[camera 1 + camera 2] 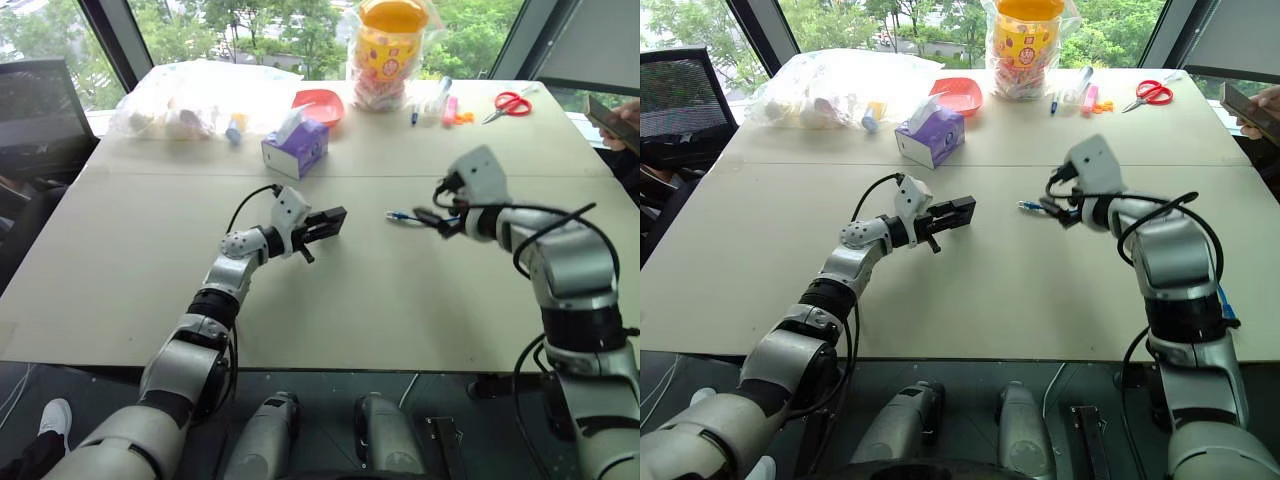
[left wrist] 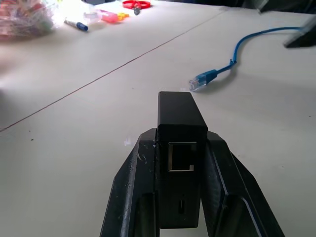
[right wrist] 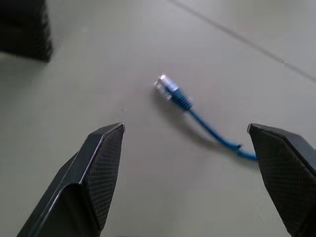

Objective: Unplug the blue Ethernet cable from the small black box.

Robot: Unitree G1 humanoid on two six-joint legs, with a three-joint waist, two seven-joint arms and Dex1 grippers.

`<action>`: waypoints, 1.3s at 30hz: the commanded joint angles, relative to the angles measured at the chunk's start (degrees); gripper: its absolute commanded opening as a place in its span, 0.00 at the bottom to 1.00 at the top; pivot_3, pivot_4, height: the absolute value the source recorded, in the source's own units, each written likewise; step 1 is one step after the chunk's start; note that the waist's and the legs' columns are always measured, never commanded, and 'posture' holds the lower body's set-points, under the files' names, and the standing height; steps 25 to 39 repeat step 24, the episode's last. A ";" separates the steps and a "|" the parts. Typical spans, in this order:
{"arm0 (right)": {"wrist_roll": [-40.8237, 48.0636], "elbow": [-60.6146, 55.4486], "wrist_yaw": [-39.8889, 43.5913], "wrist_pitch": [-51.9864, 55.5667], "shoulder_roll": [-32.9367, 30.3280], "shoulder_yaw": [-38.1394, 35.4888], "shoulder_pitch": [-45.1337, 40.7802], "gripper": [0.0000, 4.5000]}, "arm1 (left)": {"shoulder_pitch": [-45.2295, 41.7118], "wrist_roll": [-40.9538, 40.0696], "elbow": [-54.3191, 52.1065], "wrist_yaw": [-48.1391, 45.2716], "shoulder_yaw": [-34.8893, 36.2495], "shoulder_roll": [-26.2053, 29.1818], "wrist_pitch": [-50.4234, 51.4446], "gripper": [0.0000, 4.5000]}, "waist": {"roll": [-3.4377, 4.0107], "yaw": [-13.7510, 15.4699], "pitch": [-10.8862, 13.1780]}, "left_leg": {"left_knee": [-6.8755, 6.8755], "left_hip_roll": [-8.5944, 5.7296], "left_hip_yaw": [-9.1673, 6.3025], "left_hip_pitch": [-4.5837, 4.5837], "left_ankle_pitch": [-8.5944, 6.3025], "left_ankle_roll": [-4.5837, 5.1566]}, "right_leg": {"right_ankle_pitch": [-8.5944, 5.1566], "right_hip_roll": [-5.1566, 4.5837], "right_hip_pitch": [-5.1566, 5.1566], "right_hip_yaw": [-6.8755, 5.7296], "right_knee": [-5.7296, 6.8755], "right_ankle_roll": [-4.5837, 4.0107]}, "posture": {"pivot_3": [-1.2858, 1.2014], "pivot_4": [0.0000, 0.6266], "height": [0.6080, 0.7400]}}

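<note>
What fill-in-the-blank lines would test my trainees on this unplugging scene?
1. The left gripper is shut on the small flat matte black ____.
2. The thin bright blue Ethernet cable lies on the ____, its clear plug out of the port.
3. The right gripper is ____.
4. The box's port is ____.

Missing: box; table; open; empty

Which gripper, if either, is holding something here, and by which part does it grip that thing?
The left gripper holds the small black box by its two side faces, empty port showing. The right gripper is open, holding nothing; the blue Ethernet cable lies loose on the table.
</note>
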 commanded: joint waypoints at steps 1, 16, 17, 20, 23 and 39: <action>1.78 -6.00 0.16 3.09 -1.40 -1.81 0.56 0.91 | 0.77 1.81 3.42 -0.38 0.54 0.57 -1.75 0.11 | 0.00 -0.21 0.00 | 0.08 0.00 0.00 0.01 0.00 0.01 | 0.03 0.00 0.05 0.00 0.00 0.05 | 0.52 0.24 1.00; 6.12 -11.48 0.86 7.44 -3.90 -3.09 5.31 0.92 | 4.03 0.33 -1.71 -8.04 2.63 5.77 3.20 0.99 | 0.01 -0.20 -0.03 | -0.01 0.07 -0.07 0.32 0.02 0.12 | 0.11 0.04 0.42 -0.07 -0.19 0.07 | 0.52 0.24 1.00; 6.49 -11.76 1.07 7.65 -4.33 -3.29 5.46 0.92 | 4.47 -0.17 -3.72 -8.83 2.86 6.55 4.45 0.99 | 0.01 -0.22 -0.03 | -0.01 0.07 -0.07 0.31 0.02 0.12 | 0.11 0.04 0.42 -0.07 -0.19 0.08 | 0.52 0.24 1.00; 7.51 -12.47 1.60 7.58 -5.59 -4.16 5.99 0.92 | 6.45 -1.94 -10.95 -11.38 3.53 9.02 9.03 0.99 | 0.01 -0.16 -0.03 | -0.03 0.08 -0.08 0.28 0.02 0.12 | 0.11 0.04 0.40 -0.07 -0.22 0.07 | 0.52 0.24 1.00; 7.77 -12.61 1.41 6.52 -6.11 -4.53 6.27 0.92 | 8.39 -3.78 -17.11 -13.36 4.00 11.08 13.63 0.99 | 0.01 0.07 -0.03 | -0.02 0.07 -0.11 0.14 0.02 0.12 | 0.11 0.04 0.31 -0.09 -0.25 0.07 | 0.52 0.24 1.00; 7.71 -12.80 1.57 5.50 -6.51 -4.74 6.63 0.92 | 9.33 -4.76 -20.29 -14.02 4.31 11.98 15.85 0.99 | 0.01 0.07 -0.03 | -0.01 0.07 -0.11 0.12 0.02 0.12 | 0.11 0.04 0.28 -0.09 -0.26 0.07 | 0.52 0.24 1.00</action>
